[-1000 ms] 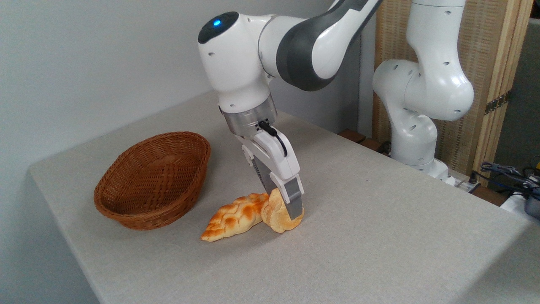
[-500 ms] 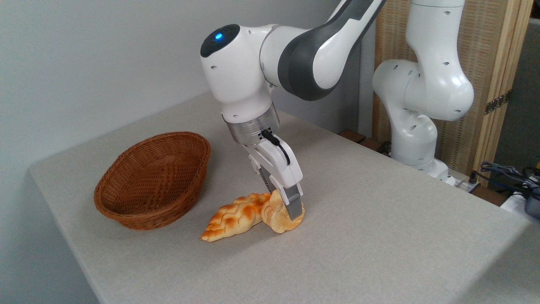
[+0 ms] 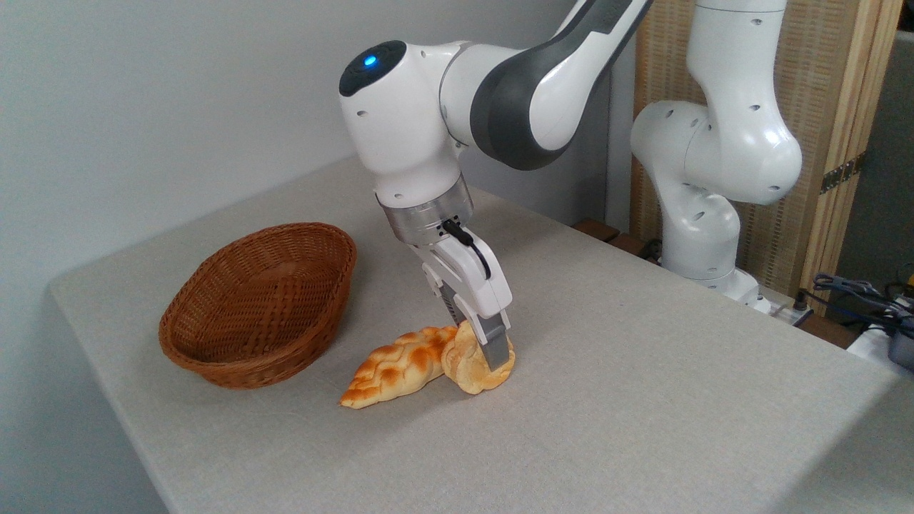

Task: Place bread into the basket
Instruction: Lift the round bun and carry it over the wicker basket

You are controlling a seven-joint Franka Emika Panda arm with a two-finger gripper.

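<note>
The bread (image 3: 465,370), a small pale-golden lobed bun, stands tilted on its edge on the grey table, leaning against a braided loaf. My gripper (image 3: 477,351) reaches down over it, closing on the bun. The near grey finger (image 3: 495,343) is at its front face, while the far finger is hidden behind the bun. The bun's lower edge still touches the tabletop. The brown woven basket (image 3: 235,363) sits to the left, apart from the bun, with nothing visible inside.
An orange-brown braided loaf (image 3: 393,365) lies between bun and basket, touching the bun's left side. The arm's white base (image 3: 703,235) stands at the back right. Cables (image 3: 867,296) lie at the far right. The table edge (image 3: 107,371) runs close behind and left of the basket.
The wrist has shifted slightly right and down, and the near finger has drawn in toward the bun. The bun, the loaf and the basket stay where they were.
</note>
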